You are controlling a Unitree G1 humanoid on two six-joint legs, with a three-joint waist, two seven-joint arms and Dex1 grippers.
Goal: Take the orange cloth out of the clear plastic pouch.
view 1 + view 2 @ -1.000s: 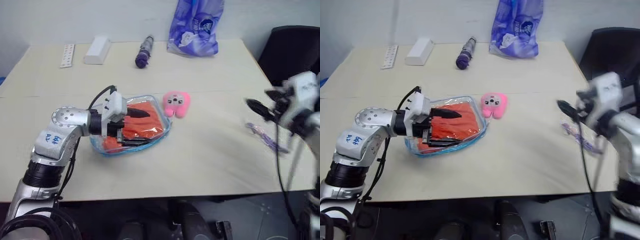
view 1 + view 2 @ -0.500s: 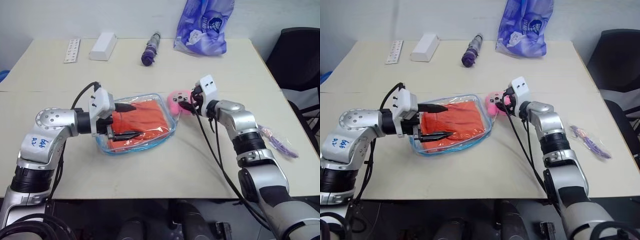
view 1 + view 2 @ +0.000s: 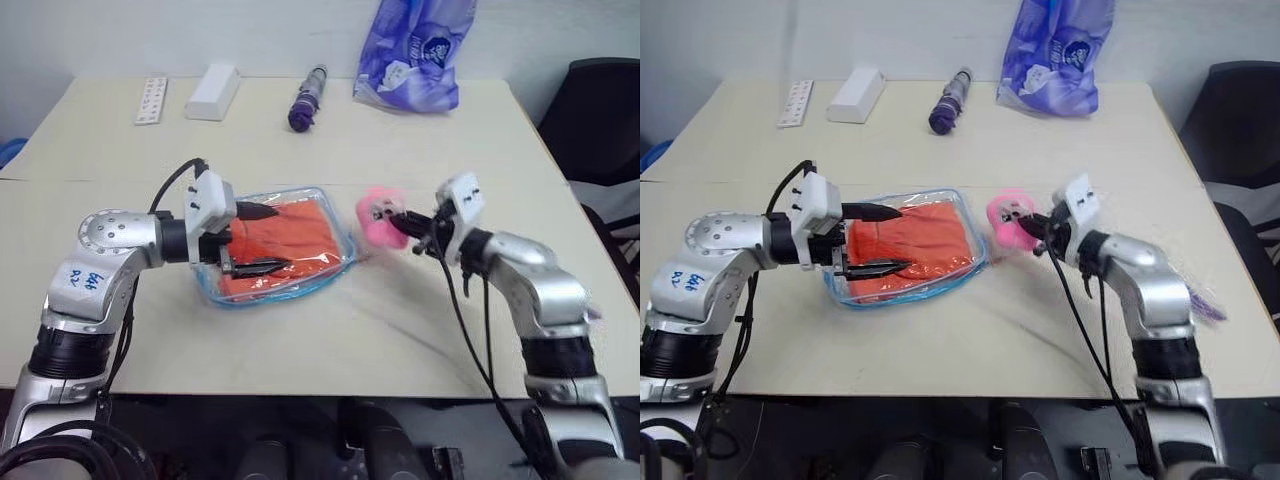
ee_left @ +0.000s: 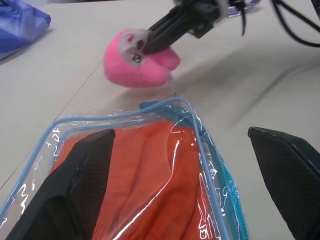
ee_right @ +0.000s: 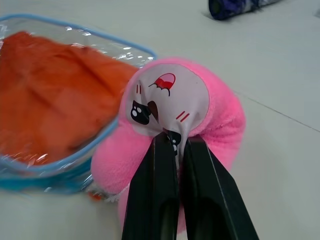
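A pale desk [image 3: 330,330] carries a clear pouch [image 3: 275,250] with an orange cloth [image 3: 285,240] inside, near its middle. Along the far edge lie a white strip [image 3: 151,99], a white box [image 3: 212,90], a dark purple folded umbrella [image 3: 307,97] and a purple-blue printed bag [image 3: 412,55].

orange cloth [image 4: 150,180] inside clear pouch [image 4: 200,145]
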